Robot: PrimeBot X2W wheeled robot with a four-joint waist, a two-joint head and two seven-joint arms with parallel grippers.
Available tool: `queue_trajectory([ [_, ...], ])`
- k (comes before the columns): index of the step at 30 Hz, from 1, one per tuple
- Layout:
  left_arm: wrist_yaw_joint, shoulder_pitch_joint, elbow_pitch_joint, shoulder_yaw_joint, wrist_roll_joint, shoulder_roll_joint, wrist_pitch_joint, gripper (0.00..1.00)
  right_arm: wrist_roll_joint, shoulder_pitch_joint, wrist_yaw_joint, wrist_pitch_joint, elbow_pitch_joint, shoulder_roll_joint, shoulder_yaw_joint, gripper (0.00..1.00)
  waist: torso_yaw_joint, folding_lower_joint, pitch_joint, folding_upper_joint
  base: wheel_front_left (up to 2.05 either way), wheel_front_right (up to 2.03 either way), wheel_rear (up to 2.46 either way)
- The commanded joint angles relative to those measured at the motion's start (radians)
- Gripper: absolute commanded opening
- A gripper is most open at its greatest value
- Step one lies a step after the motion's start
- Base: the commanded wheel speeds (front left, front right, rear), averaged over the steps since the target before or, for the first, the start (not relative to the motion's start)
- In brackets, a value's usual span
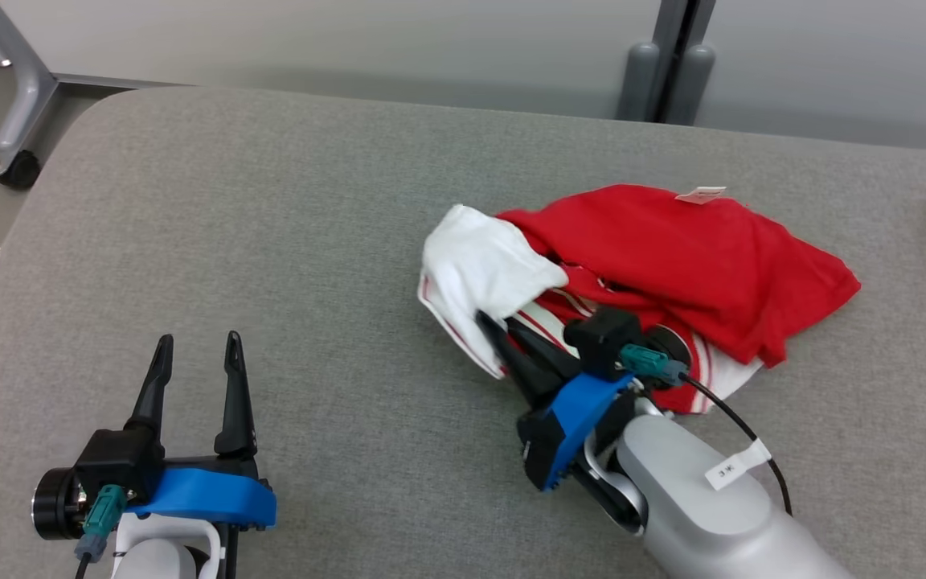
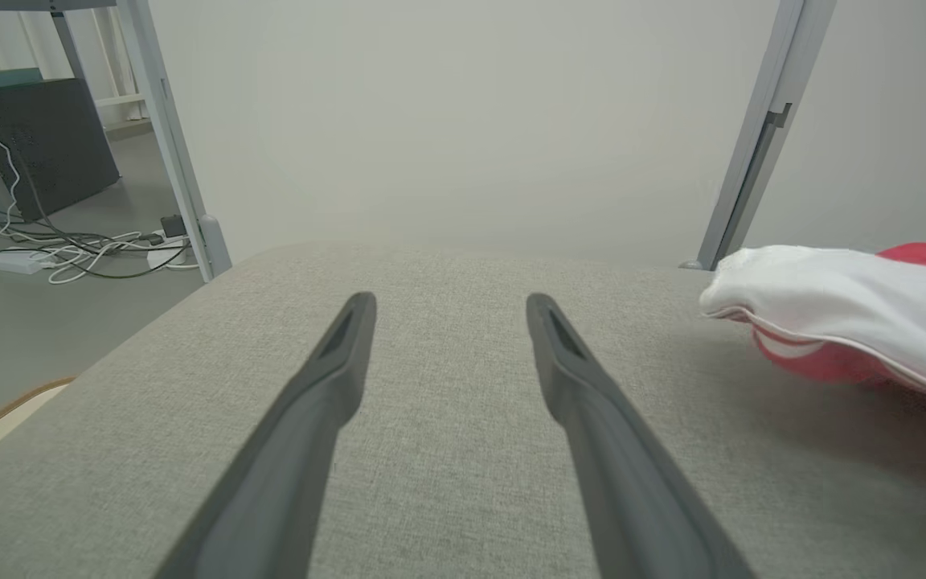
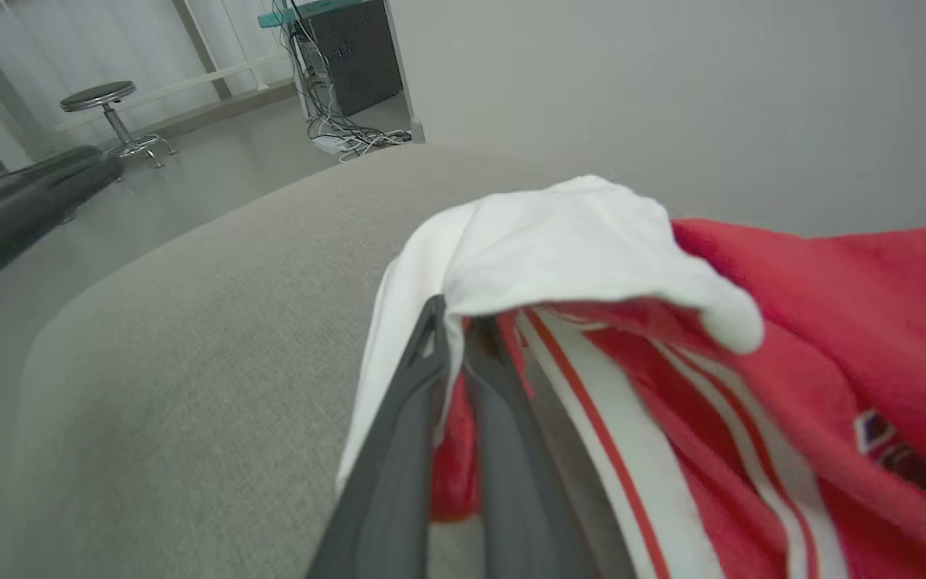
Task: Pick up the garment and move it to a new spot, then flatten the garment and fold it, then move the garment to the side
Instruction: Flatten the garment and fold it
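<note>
Here, my left pincer (image 1: 198, 347) stands wide, its two tapered dark fingers apart above the coarse grey weave of the round-cornered bench (image 1: 310, 209). Further right, my right pincer (image 1: 485, 320) is pinched tight on a soft white fold of the garment (image 1: 672, 249), a crumpled red heap with white stripes lying right of the bench's middle.

Head view down over table (image 1: 270, 241); wrist views low along it (garment (image 1: 672, 257) shared).

Garment (image 1: 672, 257) of soft cloth, tabletop (image 1: 270, 241) of matt woven fabric, left tool (image 1: 198, 340) with matt plastic fingers (image 2: 302, 418)
</note>
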Motion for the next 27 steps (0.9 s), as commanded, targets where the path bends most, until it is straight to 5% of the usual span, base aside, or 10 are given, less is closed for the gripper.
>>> queue_trajectory([
  [1,-0.005,-0.014,-0.001,0.003,0.000,-0.003,-0.004,1.00,0.023,-0.027,0.000,-0.005,-0.046,0.001,0.031,0.00,0.010,0.0000,-0.002,-0.0002,0.00,0.00,0.00],
  [8,-0.006,-0.009,0.005,-0.006,-0.003,-0.005,-0.004,1.00,0.103,-0.028,0.000,-0.005,-0.100,0.000,0.167,0.00,0.043,0.0000,-0.005,-0.0002,0.00,0.00,0.00],
  [9,-0.006,-0.007,0.007,-0.007,-0.004,-0.005,-0.004,1.00,0.118,-0.022,0.000,-0.005,-0.095,0.000,0.192,0.18,0.045,0.0000,-0.006,-0.0002,0.00,0.00,0.00],
  [10,-0.006,-0.005,0.008,-0.009,-0.004,-0.005,-0.004,1.00,0.130,-0.018,0.000,-0.005,-0.091,0.000,0.214,0.79,0.045,0.0000,-0.006,-0.0002,0.00,0.00,0.00],
  [11,-0.005,-0.003,0.009,-0.008,-0.004,-0.005,-0.004,1.00,0.139,-0.014,0.000,-0.005,-0.087,0.000,0.231,1.00,0.044,0.0000,-0.007,-0.0002,0.00,0.00,0.00],
  [19,-0.004,0.013,0.015,0.011,0.006,-0.005,-0.004,1.00,0.099,0.045,0.000,-0.005,-0.064,-0.001,0.194,1.00,-0.025,0.0000,-0.039,-0.0002,0.00,0.00,0.00],
  [27,0.000,0.058,0.002,0.050,0.021,0.001,-0.004,1.00,-0.108,0.205,0.000,-0.005,-0.161,-0.040,-0.133,1.00,-0.117,0.0000,-0.083,-0.0002,0.00,0.00,0.00],
])
